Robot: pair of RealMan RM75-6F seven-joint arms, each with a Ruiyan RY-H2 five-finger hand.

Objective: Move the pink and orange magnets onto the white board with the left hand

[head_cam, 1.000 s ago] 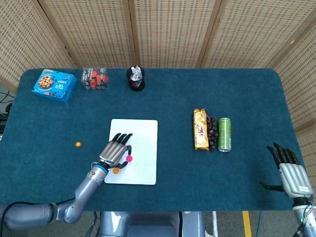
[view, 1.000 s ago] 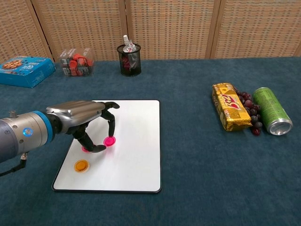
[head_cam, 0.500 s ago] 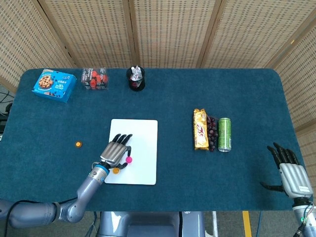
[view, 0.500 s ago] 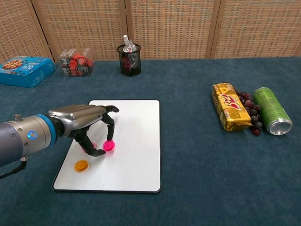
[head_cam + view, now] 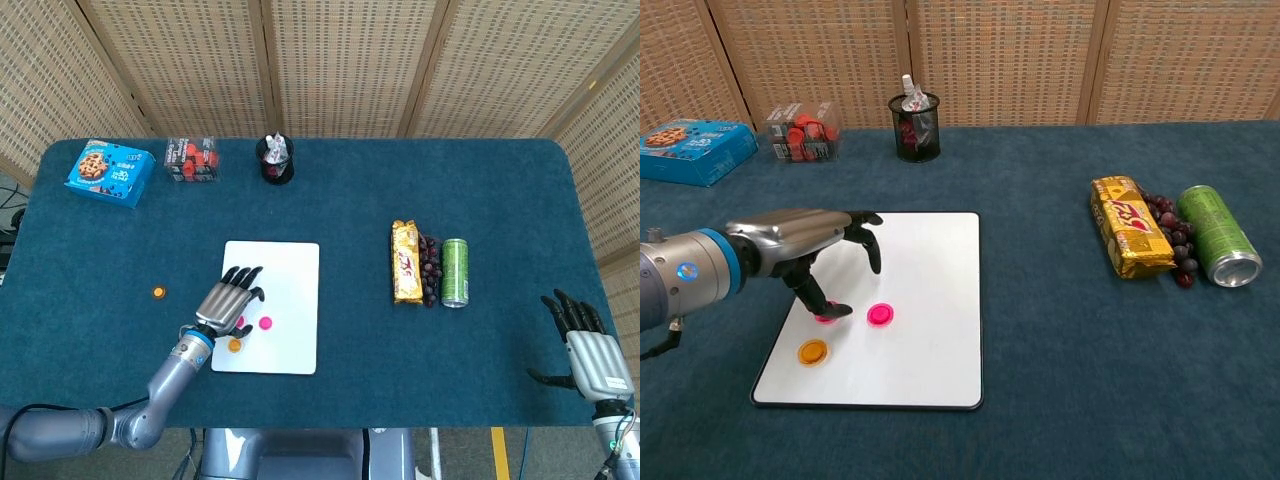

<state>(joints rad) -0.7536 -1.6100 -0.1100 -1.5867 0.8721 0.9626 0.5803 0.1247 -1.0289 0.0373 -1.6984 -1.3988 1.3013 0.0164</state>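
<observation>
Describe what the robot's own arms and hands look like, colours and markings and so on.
The left robot hand has a metallic grey back and black fingers. A blue ring marks its wrist, and the forearm behind is smooth silver-grey with a small blue dot. A dark cable trails near the arm at the frame edge. The right robot hand, seen in the head view, matches: grey ribbed back, black fingers.

Table cloth [image 5: 1040, 400]: matt dark teal, felt-like, fine nap. White board [image 5: 925, 270]: smooth, hard, slightly glossy, dark rim. Pink magnet [image 5: 879, 315] and orange magnet [image 5: 813, 351]: glossy plastic-looking discs. Left hand [image 5: 810, 240]: brushed silvery metal back, black matt fingers. Green can [image 5: 1217, 248]: shiny metal. Snack bar wrapper [image 5: 1128, 240]: glossy foil. Pen cup [image 5: 915, 135]: black wire mesh. Back screens [image 5: 1000, 60]: woven cane, wood frames.
</observation>
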